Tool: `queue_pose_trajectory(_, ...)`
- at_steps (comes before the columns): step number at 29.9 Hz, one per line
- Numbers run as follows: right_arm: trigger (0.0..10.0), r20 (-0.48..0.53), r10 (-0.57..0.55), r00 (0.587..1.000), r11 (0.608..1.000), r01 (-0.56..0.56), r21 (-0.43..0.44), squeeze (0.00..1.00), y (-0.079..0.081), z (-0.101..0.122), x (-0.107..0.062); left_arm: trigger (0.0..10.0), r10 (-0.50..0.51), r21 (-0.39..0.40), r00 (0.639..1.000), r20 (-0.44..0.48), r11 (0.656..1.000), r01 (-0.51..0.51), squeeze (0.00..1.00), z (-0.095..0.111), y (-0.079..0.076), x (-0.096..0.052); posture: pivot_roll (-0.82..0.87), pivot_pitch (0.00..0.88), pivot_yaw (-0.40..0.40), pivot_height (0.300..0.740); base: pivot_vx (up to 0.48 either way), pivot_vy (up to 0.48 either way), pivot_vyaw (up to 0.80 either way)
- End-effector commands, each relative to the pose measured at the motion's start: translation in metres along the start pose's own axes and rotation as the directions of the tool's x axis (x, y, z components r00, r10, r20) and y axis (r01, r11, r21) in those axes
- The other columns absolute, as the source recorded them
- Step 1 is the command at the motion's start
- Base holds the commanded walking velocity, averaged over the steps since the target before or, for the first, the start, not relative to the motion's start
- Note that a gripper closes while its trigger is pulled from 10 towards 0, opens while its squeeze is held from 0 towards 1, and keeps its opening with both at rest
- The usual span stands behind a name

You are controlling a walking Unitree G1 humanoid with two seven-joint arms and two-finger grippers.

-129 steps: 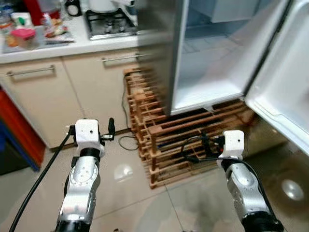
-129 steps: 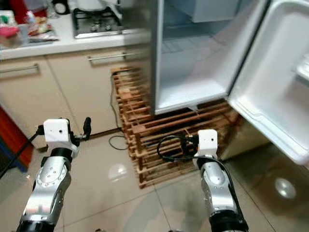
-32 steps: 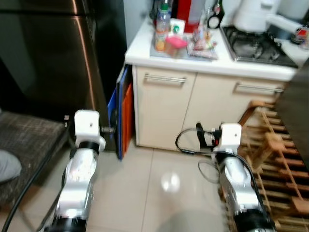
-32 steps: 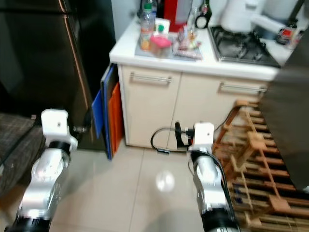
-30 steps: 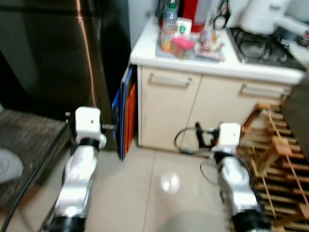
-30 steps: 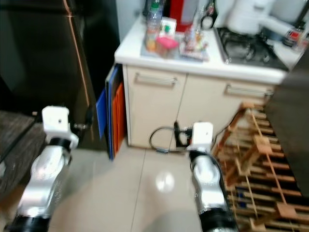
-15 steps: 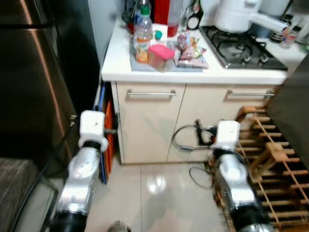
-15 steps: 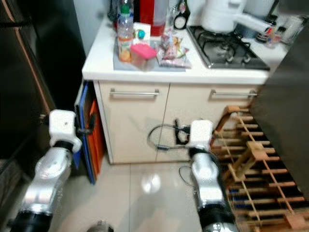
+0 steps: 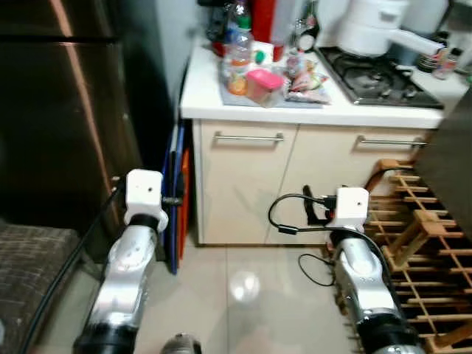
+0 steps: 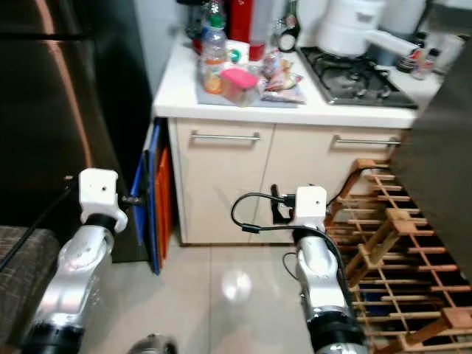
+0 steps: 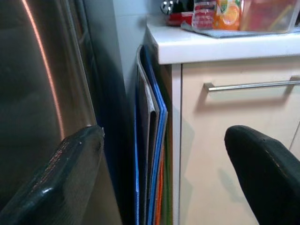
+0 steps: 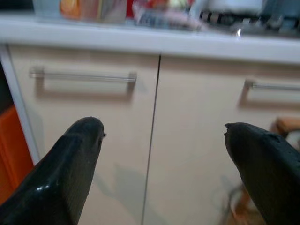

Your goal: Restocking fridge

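The robot stands on pale tiles facing a cream cabinet (image 9: 295, 184) with 2 doors, each with a steel bar handle. Both arms are raised out in front at about handle height. The left gripper (image 11: 164, 173) points at the narrow gap between the cabinet and a tall dark steel fridge (image 9: 66, 110), whose door is closed; its 2 black fingers (image 11: 70, 168) stand wide apart and hold nothing. In that gap lean several flat boards (image 11: 152, 154), blue, grey and orange, upright on edge. The right gripper (image 12: 161, 164) points straight at the seam between the 2 cabinet doors, jaws likewise spread wide and empty, well short of the doors.

On the white counter (image 9: 206, 96) above sits a grey tray (image 9: 243, 99) holding an orange-juice bottle (image 9: 237, 63), a clear tub with a pink lid (image 9: 264, 85) just beside it, and some snack packets (image 9: 306, 77) to the robot's right. Behind them stand a red container (image 10: 240, 18) and a dark bottle (image 10: 289, 26). Further right is a gas hob (image 9: 376, 74) with a white kettle (image 9: 372, 26) on it.

Low at the right, a wooden slatted rack (image 9: 428, 265) stands on the floor by the cabinet, with a dark panel (image 10: 442, 147) looming over it at the frame's edge
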State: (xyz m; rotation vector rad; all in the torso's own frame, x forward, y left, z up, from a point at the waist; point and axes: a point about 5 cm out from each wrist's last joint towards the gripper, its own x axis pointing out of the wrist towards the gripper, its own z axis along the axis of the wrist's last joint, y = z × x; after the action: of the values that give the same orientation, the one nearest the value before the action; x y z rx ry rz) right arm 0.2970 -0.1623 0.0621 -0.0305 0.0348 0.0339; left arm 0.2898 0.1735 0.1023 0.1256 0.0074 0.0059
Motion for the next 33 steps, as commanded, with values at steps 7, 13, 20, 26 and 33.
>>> queue_pose_trajectory(7, 10.0, 0.016, -0.006, 1.0, 1.0, 0.006, -0.005, 0.0, -0.0024, 0.0038, 0.0012, 10.0, -0.011, 0.003, 1.0, 0.005, 1.0, 0.011, 0.0, 0.0019, -0.0022, 0.001, 0.0, 0.0, -0.012, 0.74, 0.0, 0.0, 0.0)
queue_pose_trajectory(13, 10.0, 0.016, -0.006, 1.0, 1.0, 0.006, -0.005, 0.0, -0.0024, 0.0038, 0.0012, 10.0, -0.011, 0.003, 1.0, 0.005, 1.0, 0.011, 0.0, 0.0019, -0.0022, 0.001, 0.0, 0.0, -0.012, 0.74, 0.0, 0.0, 0.0)
queue_pose_trajectory(20, 10.0, 0.016, -0.006, 1.0, 1.0, 0.006, -0.005, 0.0, -0.0024, 0.0038, 0.0012, 10.0, -0.011, 0.003, 1.0, 0.005, 1.0, 0.011, 0.0, 0.0019, -0.0022, 0.001, 0.0, 0.0, -0.012, 0.74, 0.0, 0.0, 0.0)
queue_pose_trajectory(26, 10.0, 0.016, -0.006, 1.0, 1.0, 0.006, -0.005, 0.0, -0.0024, 0.0038, 0.0012, 10.0, -0.011, 0.003, 1.0, 0.005, 1.0, 0.011, 0.0, 0.0019, -0.0022, 0.001, 0.0, 0.0, -0.012, 0.74, 0.0, 0.0, 0.0)
queue_pose_trajectory(33, 10.0, 0.016, -0.006, 1.0, 1.0, 0.006, -0.005, 0.0, -0.0024, 0.0038, 0.0012, 10.0, -0.011, 0.003, 1.0, 0.005, 1.0, 0.011, 0.0, 0.0019, -0.0022, 0.001, 0.0, 0.0, -0.012, 0.74, 0.0, 0.0, 0.0)
